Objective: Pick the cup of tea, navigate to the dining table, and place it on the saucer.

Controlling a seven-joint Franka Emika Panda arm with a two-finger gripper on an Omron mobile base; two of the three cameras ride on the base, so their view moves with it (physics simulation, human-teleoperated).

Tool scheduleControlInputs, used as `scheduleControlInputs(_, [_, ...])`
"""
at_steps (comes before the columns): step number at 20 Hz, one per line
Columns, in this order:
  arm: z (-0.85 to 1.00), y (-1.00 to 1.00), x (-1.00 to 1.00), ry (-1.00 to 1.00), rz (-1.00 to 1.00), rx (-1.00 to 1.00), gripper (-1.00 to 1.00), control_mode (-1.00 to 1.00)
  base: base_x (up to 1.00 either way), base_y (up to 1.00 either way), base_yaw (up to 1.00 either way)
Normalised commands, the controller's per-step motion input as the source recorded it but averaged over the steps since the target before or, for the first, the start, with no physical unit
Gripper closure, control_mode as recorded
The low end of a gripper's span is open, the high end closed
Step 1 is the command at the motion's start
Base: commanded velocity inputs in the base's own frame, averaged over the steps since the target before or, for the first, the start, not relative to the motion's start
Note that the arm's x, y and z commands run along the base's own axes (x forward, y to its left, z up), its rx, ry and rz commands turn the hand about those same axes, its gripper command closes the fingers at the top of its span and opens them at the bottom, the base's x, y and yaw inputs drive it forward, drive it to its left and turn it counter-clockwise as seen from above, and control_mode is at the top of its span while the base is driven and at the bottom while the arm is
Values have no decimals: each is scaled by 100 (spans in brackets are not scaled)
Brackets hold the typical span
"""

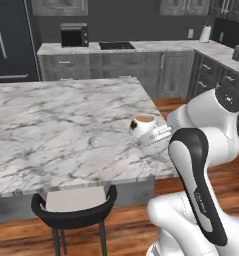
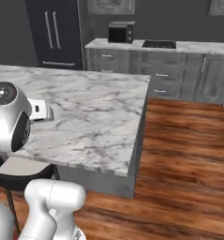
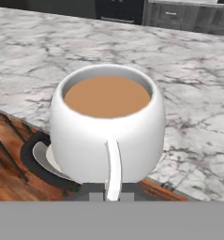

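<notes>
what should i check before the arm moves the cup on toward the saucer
1. Grip: the gripper is shut on the small white rounded cup of brown tea, fingers at its thin handle. Ok.
2. Cup upright, tea level below the rim. Ok.
3. Cup over the white grey-veined marble dining table: it is held at the table's edge. Ok.
4. Saucer found: no small white plate can be made out on the table. Not ok.
5. Path over the tabletop: nothing stands on the visible marble. Ok.
6. Black chair with pale seat under the table edge, below the cup. Cannot tell clearance.
</notes>
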Motion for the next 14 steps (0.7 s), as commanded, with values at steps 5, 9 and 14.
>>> scheduleControlInputs(5, [0,0,0,0,0,0,100,100,-100,10,-4])
scheduleControlInputs(9, [0,0,0,0,0,0,100,100,-85,10,-1])
scheduleControlInputs(14, [0,0,0,0,0,0,100,100,0,91,0])
